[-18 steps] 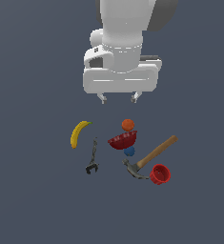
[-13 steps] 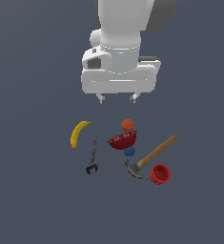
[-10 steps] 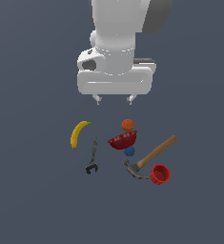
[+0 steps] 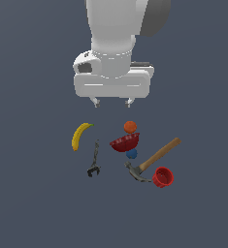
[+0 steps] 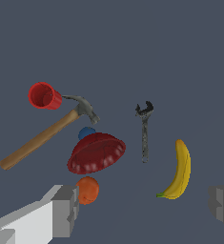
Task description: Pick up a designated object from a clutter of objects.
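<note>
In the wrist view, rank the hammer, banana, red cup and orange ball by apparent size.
1. hammer, longest by far
2. banana
3. red cup
4. orange ball, partly hidden behind the gripper finger, so its rank below the cup is unsure.

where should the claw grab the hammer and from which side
Probably the wooden handle of the hammer, near its middle, from straight above with the claw closing across it. The handle is long, bare and lies flat; the head end sits by the red cup and the bowl.
</note>
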`<state>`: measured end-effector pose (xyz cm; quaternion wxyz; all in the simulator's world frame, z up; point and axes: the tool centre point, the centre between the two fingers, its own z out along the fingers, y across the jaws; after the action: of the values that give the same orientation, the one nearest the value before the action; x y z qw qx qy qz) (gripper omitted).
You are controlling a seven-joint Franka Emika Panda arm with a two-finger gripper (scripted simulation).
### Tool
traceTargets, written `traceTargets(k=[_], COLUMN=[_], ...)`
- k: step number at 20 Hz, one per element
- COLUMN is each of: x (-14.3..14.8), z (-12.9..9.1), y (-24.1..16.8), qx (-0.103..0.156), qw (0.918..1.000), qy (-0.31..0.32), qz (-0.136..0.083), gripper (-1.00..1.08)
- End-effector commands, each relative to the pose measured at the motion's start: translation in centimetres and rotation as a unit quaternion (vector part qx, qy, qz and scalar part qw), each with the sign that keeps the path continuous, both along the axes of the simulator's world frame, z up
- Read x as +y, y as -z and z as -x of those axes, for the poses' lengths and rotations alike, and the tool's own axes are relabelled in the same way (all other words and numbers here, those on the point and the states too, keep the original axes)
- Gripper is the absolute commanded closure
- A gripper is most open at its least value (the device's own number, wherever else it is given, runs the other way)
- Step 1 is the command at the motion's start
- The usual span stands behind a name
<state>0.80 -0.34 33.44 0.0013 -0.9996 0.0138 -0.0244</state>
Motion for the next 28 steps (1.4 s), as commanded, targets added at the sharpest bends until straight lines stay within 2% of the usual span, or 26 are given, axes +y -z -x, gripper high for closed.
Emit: traceTargets(k=[1, 15, 21, 28], x=[0.2, 3.3, 5.5, 8.3], z=[-0.1, -2.3, -3.5, -4.6], y=[0.2, 3.7, 6.2, 9.2], qx=[0.000, 0.004, 0.007, 0.009], qw=[1.0000, 0.9961, 0.9896, 0.9783], qy=[0.005, 0.088, 0.143, 0.207], qz=[0.000, -0.003, -0.005, -0.006], gripper=[-0.92, -0.92, -0.92, -0.92])
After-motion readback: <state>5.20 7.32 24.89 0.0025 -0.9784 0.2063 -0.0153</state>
